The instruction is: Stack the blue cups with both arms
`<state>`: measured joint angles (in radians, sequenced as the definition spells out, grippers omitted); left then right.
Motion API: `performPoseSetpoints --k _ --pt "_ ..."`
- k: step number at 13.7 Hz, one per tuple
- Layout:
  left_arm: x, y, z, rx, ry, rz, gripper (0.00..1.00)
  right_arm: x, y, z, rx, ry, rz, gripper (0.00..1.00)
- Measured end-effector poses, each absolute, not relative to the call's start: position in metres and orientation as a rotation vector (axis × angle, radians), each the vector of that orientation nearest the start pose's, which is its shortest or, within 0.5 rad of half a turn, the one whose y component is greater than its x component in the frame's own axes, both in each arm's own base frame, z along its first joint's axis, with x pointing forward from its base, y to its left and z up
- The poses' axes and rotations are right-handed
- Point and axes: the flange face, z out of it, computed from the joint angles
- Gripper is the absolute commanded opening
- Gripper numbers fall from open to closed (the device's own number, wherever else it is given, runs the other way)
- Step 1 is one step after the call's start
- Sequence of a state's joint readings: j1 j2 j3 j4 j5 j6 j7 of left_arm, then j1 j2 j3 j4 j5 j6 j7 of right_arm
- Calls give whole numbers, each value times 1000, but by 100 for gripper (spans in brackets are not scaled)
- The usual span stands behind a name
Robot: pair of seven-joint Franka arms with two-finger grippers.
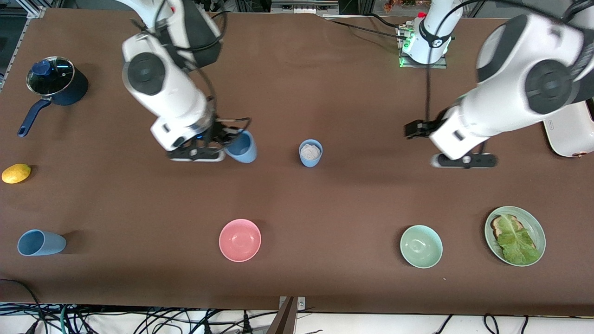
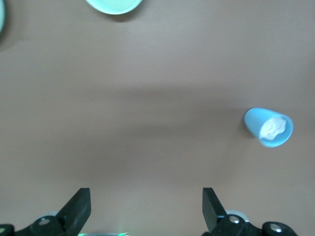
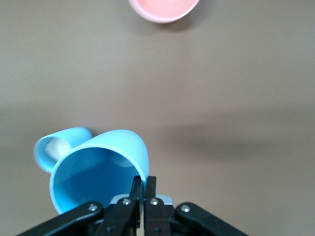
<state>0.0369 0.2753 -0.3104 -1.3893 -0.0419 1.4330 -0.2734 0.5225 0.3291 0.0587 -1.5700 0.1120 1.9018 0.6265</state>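
Observation:
My right gripper (image 1: 227, 141) is shut on the rim of the bright sky-blue cup (image 1: 242, 146) and holds it tilted, high over the middle of the table. In the right wrist view the fingers (image 3: 143, 184) pinch the cup's wall (image 3: 98, 167), one inside and one outside. The dull slate-blue cup (image 1: 41, 242) stands upright near the front edge, at the right arm's end. My left gripper (image 1: 414, 129) is open and empty over bare table, toward the left arm's end. Its wrist view shows the spread fingers (image 2: 146, 206) with nothing between them.
A look-alike sky-blue tumbler (image 1: 310, 153) with crumpled paper inside stands beside the held cup; it also shows in both wrist views (image 2: 268, 127) (image 3: 54, 147). Pink bowl (image 1: 240, 240), green bowl (image 1: 421, 246), plate with toast and lettuce (image 1: 533, 222), lidded pot (image 1: 55, 81), lemon (image 1: 16, 173), white appliance (image 1: 573, 130).

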Motion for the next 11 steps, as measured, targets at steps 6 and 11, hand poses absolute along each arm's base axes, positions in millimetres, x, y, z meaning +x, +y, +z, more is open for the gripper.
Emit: performPoseSetpoints --k 6,11 --pt "576 -70 592 -3168 65 225 100 492 506 429 -3061 293 50 0" --pt "548 -53 576 -3152 16 76 100 494 541 400 -3056 309 5 0"
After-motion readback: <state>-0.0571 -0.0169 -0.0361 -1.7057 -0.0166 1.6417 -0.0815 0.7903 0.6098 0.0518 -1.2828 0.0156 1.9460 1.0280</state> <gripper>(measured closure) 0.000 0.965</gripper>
